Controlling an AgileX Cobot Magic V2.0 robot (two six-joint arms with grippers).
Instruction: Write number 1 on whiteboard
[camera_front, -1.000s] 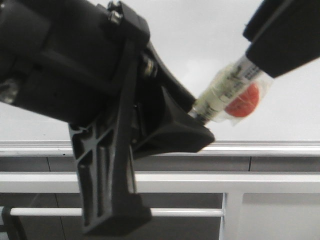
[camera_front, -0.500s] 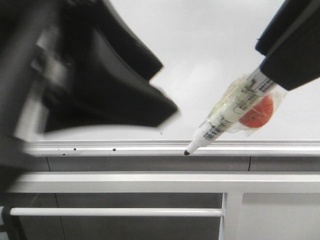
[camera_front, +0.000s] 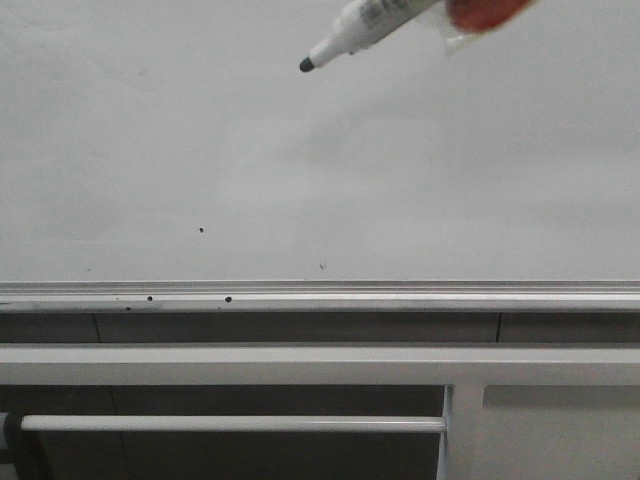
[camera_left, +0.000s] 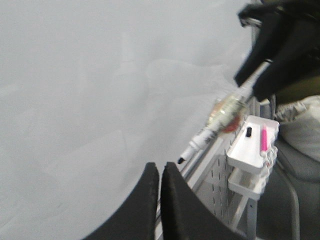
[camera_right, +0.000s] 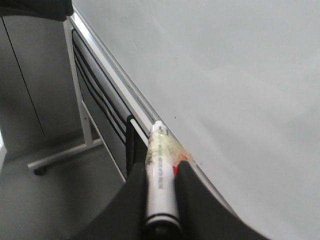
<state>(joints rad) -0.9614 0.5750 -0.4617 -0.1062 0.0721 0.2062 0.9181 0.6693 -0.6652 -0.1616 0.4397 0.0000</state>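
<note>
Left claw (camera_left: 160, 187): seen only in its own wrist view, the two black fingers (camera_left: 145, 200) pressed together with just a thin slit between them, nothing held; it sits low before the whiteboard (camera_front: 200, 150), apart from the marker. In the front view the board fills the upper part of the frame, plain white and glossy, with no vertical stroke on it, so the number 1 is not yet written. Marks visible: one small black speck (camera_front: 201, 230) on the lower left of the board and a fainter one (camera_front: 322, 267) nearer the middle, plus two dark specks (camera_front: 228, 298) on the silver rail (camera_front: 450, 292) along the lower edge. Below the rail run the grey frame bars (camera_front: 300, 362) and a thin white rod (camera_front: 230, 424). Marker (camera_front: 365, 22): enters from the upper right, tilted, black tip (camera_front: 306, 65) pointing down-left and near the upper part of the board; contact with the surface cannot be told. A red-orange piece under clear tape (camera_front: 485, 12) is bound to its barrel. Right claw (camera_right: 160, 200): closed on the marker, barrel clamped between both black fingers in the right wrist view. Past it, the left wrist view shows a white tray (camera_left: 252, 145) holding a pink pen (camera_left: 263, 141), hung on the stand.
</note>
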